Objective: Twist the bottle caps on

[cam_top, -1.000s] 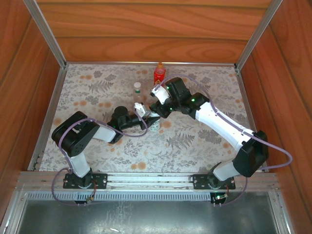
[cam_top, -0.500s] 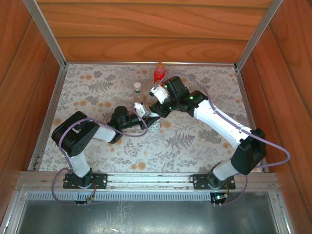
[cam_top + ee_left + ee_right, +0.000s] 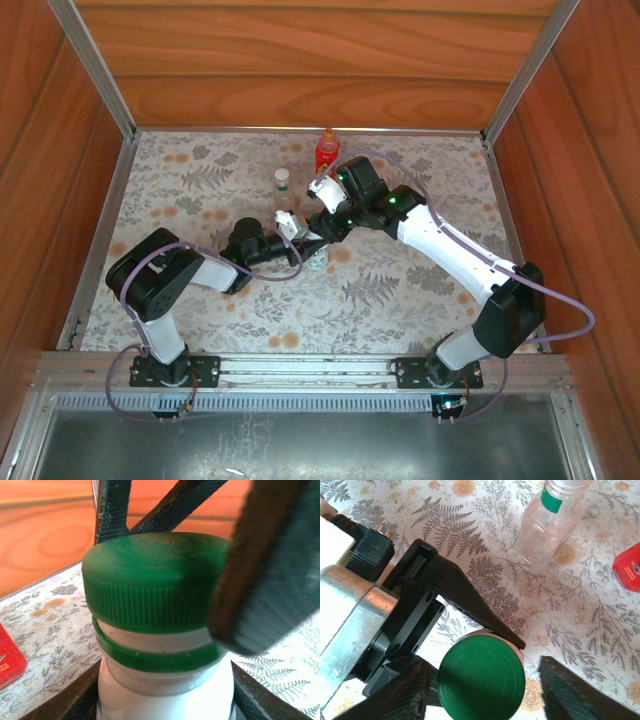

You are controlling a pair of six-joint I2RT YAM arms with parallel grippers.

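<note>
Over the last second the right arm (image 3: 440,245) has swung its elbow a little inward and carried its wrist slightly up and left. It has since settled, with almost no motion in the last half second. The right fingers (image 3: 575,692) now hang over the green cap (image 3: 155,580), spread to either side. One lies just beside the rim and the other shows a clear gap of desk (image 3: 400,290) between itself and the cap.

The left fingers (image 3: 465,597) pinch the white bottle (image 3: 165,690) by its body and hold it upright near the middle of the desk. The cap sits on the neck, but a pale band shows between its skirt and the green ring below, so it looks seated and not yet tightened.

The alignment seems done. The next step is probably to close on the ribbed skirt and twist, and the uneven gaps could nudge the cap sideways.

The clear bottle (image 3: 550,520) and red bottle (image 3: 327,152) stand farther back, untouched.
</note>
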